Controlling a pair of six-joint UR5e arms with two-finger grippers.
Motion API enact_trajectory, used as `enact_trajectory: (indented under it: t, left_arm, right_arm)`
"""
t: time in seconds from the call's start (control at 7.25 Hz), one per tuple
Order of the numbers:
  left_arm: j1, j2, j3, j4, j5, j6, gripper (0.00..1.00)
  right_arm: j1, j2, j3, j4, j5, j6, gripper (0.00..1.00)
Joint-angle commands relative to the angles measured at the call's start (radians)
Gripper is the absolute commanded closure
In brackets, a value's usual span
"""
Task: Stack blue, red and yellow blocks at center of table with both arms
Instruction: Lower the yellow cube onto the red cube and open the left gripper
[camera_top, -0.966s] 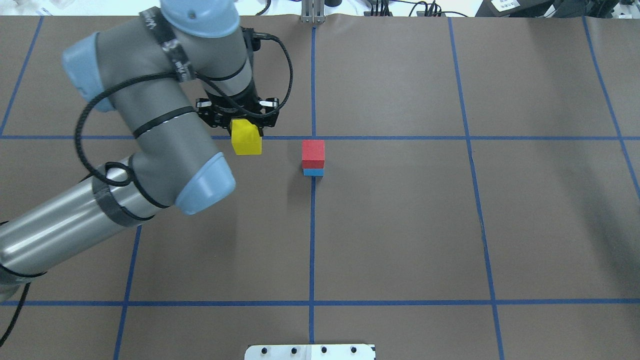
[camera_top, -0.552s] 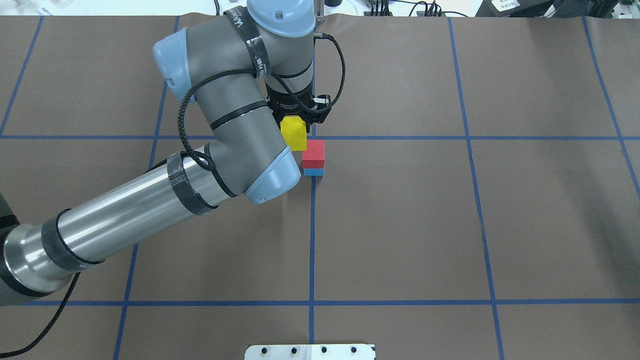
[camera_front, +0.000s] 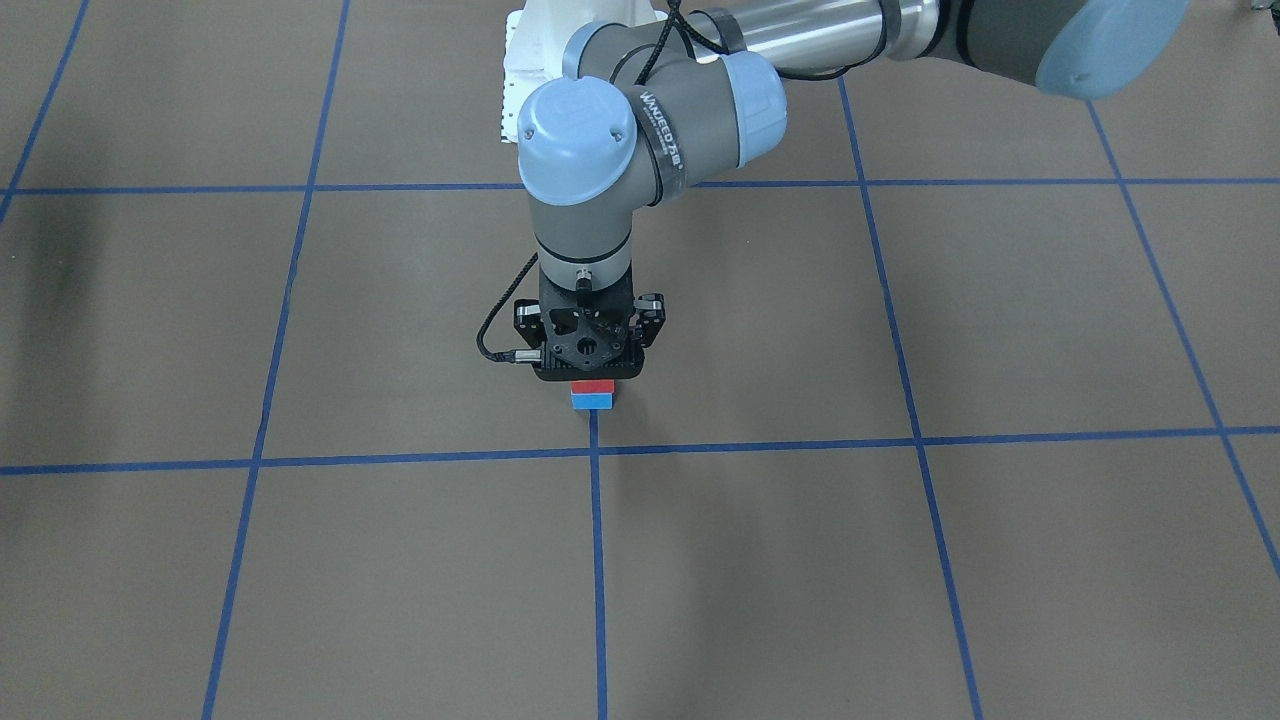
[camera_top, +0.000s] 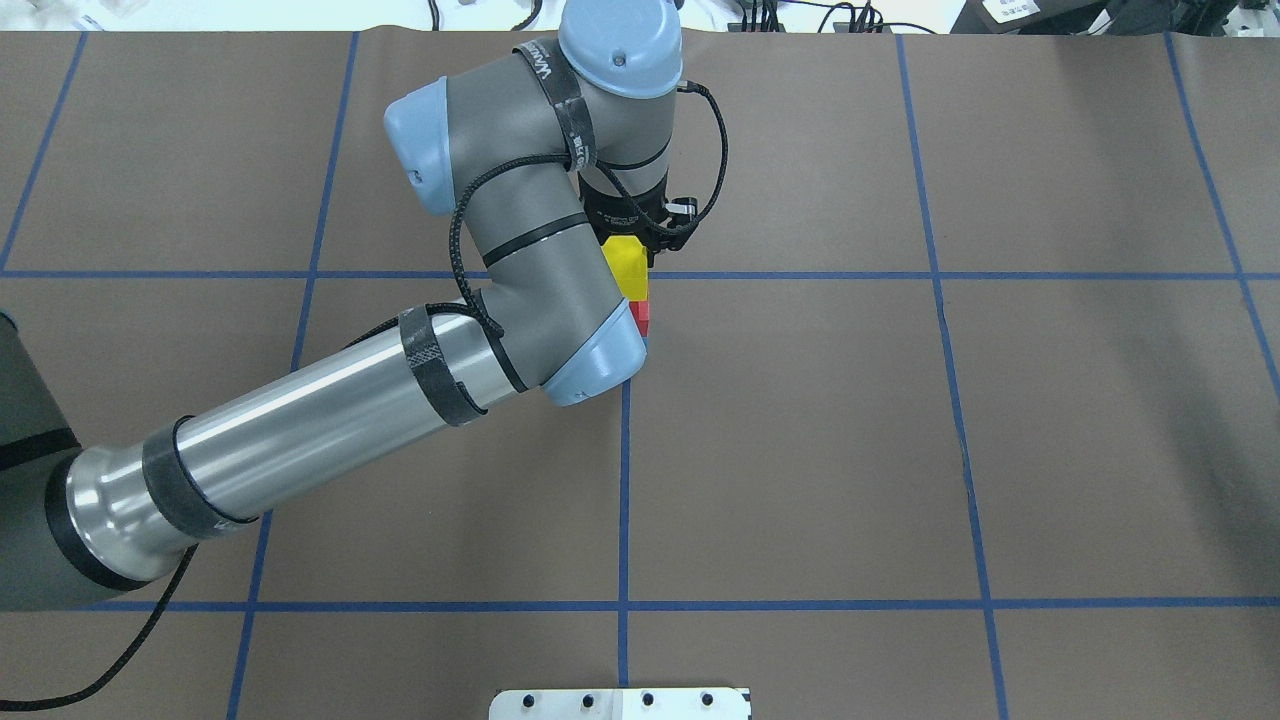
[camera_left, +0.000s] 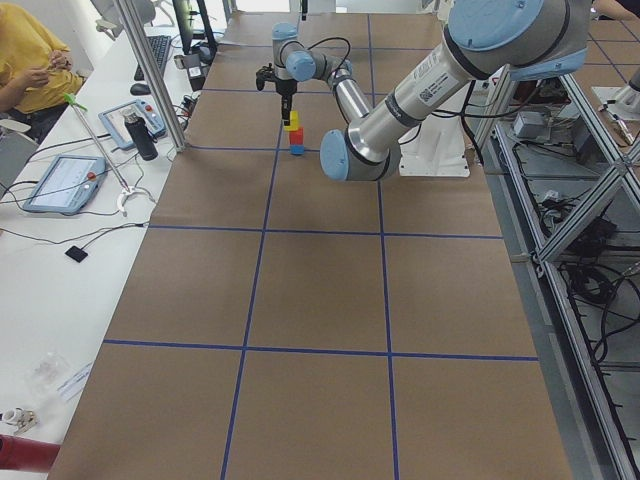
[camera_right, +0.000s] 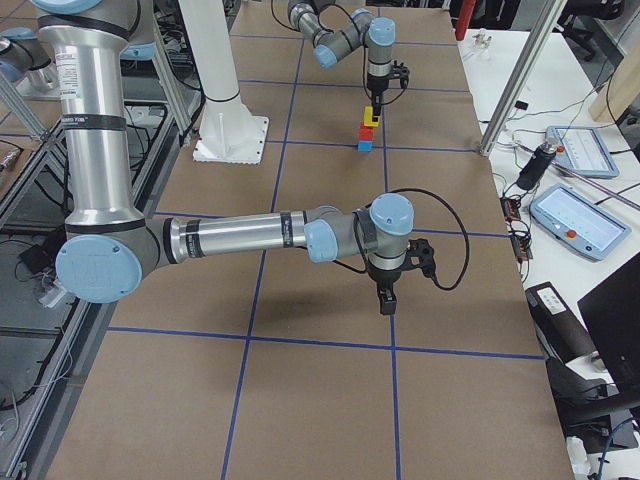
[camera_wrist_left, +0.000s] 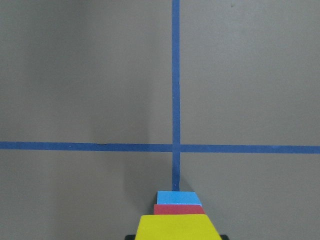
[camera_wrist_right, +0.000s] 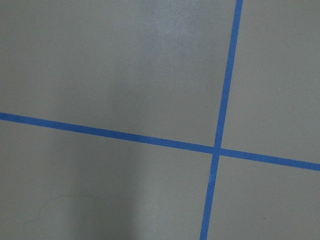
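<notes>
Beside a cross of the tape lines the red block (camera_top: 643, 317) sits on the blue block (camera_front: 592, 401). My left gripper (camera_top: 633, 240) hangs straight over them, shut on the yellow block (camera_top: 624, 268). The yellow block (camera_right: 368, 115) sits right above the red block (camera_right: 368, 131); I cannot tell whether they touch. In the left wrist view the yellow block (camera_wrist_left: 177, 228), the red block (camera_wrist_left: 179, 209) and the blue block (camera_wrist_left: 177, 198) line up. In the front-facing view the left gripper (camera_front: 590, 372) hides the yellow block. My right gripper (camera_right: 386, 300) hangs low over bare table far from the stack; open or shut I cannot tell.
The white pedestal base (camera_top: 620, 703) stands at the robot's edge of the table. Beyond the far edge, a side table carries tablets (camera_left: 62, 182) and cables, with a seated person (camera_left: 28, 60) behind. Blue tape lines grid the brown tabletop (camera_top: 1000, 420).
My left arm has swung right with the yellow block, from beside the red-on-blue stack to directly over it.
</notes>
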Motion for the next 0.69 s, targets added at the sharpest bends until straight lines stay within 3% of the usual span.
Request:
enact_trajectory:
  t: [0.0, 0.55]
  left_arm:
    - [0.012, 0.005, 0.002, -0.001, 0.003, 0.0, 1.0]
    - [0.015, 0.005, 0.002, -0.001, 0.001, 0.0, 1.0]
  right_arm:
    - [0.0, 0.0, 0.0, 0.0, -0.001, 0.001, 0.0]
    - [0.0, 0.002, 0.003, 0.0, 0.0, 0.008, 0.0]
